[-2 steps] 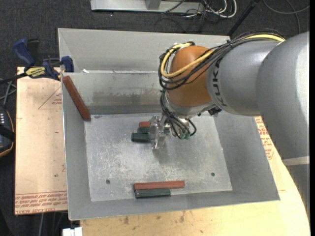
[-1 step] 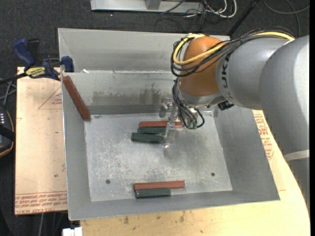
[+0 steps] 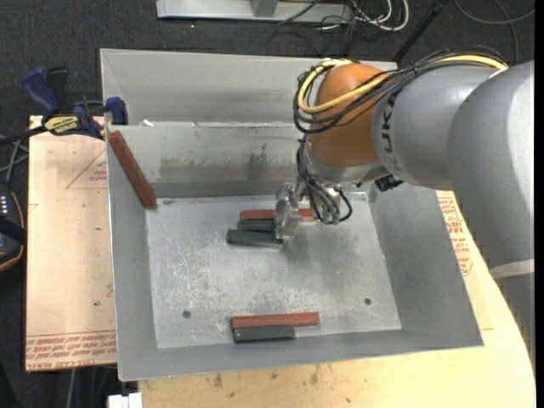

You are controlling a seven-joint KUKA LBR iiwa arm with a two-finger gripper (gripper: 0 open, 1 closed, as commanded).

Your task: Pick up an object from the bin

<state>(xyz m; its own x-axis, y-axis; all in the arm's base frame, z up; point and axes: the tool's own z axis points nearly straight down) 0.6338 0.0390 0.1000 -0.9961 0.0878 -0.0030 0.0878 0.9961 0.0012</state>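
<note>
Grey bin (image 3: 212, 287), dark carpet (image 3: 51, 24) behind

The bin floor (image 3: 195, 279) lies open on the left and between the middle and the front. Three bars (image 3: 253, 237) sit mid-bin beside the arm (image 3: 442, 134). A pair (image 3: 274, 325) lines the front edge, and a red-brown bar (image 3: 131, 170) leans along the left wall.

Dark letters run sideways on the grey arm (image 3: 450, 126), upper right of the frame, just beside its orange cover (image 3: 344, 117). A "K" and a "U" can be read; the rest is hidden.
</note>
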